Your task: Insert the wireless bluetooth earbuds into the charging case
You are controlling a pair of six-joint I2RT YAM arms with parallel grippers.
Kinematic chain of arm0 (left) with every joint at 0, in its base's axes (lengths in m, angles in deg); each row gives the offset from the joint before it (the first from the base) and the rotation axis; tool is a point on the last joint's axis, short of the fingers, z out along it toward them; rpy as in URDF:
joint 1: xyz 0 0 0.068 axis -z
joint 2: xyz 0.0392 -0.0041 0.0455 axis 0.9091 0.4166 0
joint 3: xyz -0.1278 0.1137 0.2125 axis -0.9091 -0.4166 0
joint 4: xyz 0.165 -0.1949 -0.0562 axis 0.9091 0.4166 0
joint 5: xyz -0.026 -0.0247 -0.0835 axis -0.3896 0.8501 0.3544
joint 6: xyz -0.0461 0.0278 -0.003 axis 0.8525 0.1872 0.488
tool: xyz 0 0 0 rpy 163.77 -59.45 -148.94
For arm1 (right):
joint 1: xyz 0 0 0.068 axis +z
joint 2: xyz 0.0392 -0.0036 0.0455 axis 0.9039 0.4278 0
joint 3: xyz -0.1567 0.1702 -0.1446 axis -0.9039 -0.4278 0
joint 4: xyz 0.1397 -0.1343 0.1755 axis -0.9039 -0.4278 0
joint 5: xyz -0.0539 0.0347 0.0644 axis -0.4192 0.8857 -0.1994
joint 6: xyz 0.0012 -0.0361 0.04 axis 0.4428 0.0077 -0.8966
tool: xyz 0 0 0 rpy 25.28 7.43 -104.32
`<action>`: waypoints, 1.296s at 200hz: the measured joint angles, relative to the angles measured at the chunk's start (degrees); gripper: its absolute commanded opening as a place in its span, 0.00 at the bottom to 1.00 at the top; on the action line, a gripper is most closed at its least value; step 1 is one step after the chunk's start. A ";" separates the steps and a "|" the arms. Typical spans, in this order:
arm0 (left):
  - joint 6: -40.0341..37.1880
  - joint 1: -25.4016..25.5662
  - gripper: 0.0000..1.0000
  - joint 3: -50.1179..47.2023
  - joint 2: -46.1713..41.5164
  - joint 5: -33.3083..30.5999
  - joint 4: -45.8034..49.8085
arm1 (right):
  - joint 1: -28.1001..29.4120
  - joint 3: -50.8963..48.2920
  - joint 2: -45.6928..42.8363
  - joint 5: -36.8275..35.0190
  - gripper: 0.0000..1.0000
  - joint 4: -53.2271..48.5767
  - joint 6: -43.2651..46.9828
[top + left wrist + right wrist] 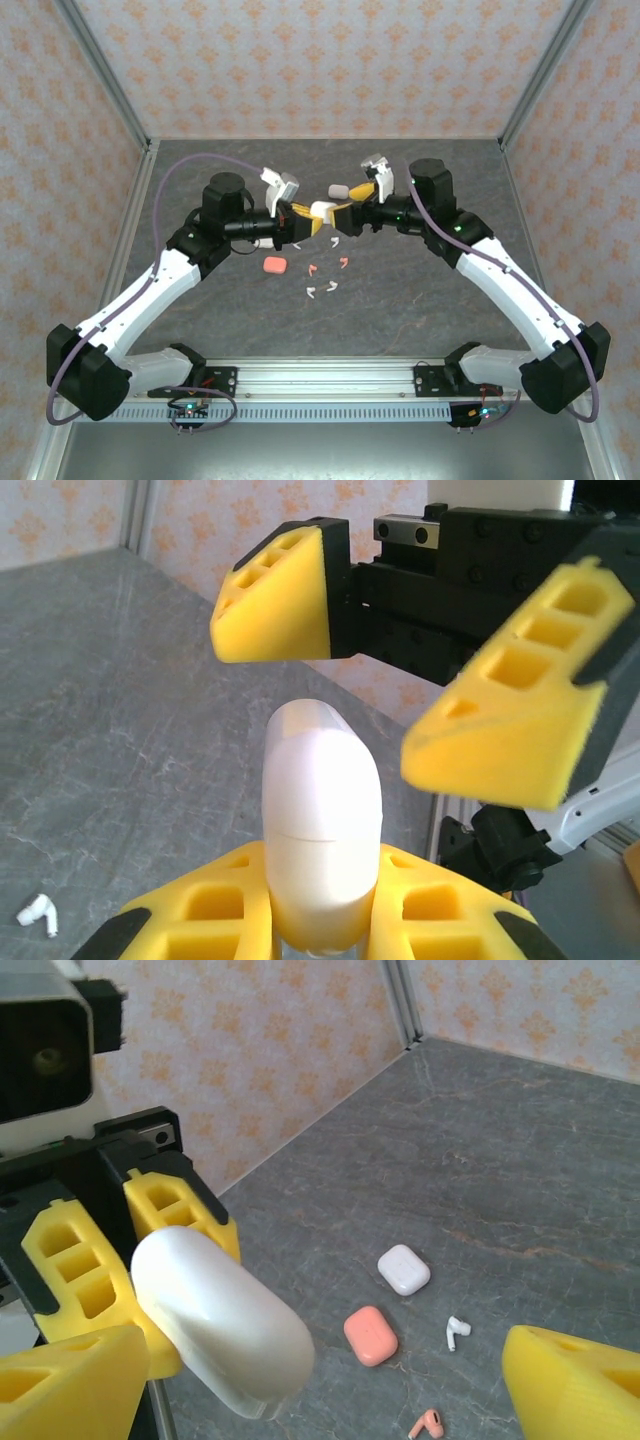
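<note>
A closed white charging case (320, 810) stands up between the yellow fingers of my left gripper (320, 890), which is shut on it; the same case (220, 1325) also shows in the right wrist view. My right gripper (320, 1390) is open, one finger on each side of the case's free end, not touching it. From above, the left gripper (312, 218) and the right gripper (347, 205) meet mid-table above the surface. Below them several earbuds lie loose: a white earbud (457, 1332), a salmon earbud (428, 1424), and others (313, 268).
A salmon case (370, 1335) and a small white case (404, 1269) lie closed on the grey table (420, 300). Another pale case (337, 190) sits behind the grippers. A white earbud (38, 912) lies by itself. Patterned walls enclose the back and sides.
</note>
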 measured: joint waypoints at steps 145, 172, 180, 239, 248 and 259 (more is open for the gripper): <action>-2.93 0.09 0.00 0.00 0.00 -3.63 0.83 | -0.74 3.15 4.72 -0.81 0.87 -0.17 -1.29; -3.06 0.17 0.00 0.00 0.00 -3.34 0.85 | -1.22 4.48 5.33 -0.94 0.87 -0.15 -1.49; -3.28 0.37 0.00 0.00 0.00 -3.10 0.85 | -1.36 4.83 5.62 -1.09 0.87 -0.15 -1.51; -4.66 1.20 0.00 0.00 -0.02 -2.73 0.87 | -1.75 5.99 6.86 -1.20 0.87 -2.60 -2.10; -5.05 1.22 0.00 0.00 -0.07 -3.02 0.94 | -1.97 6.05 6.84 -1.07 0.87 -2.71 -2.40; -5.97 1.22 0.00 -0.07 -0.35 -3.74 1.46 | -2.36 6.05 6.75 -1.05 0.86 -2.82 -2.95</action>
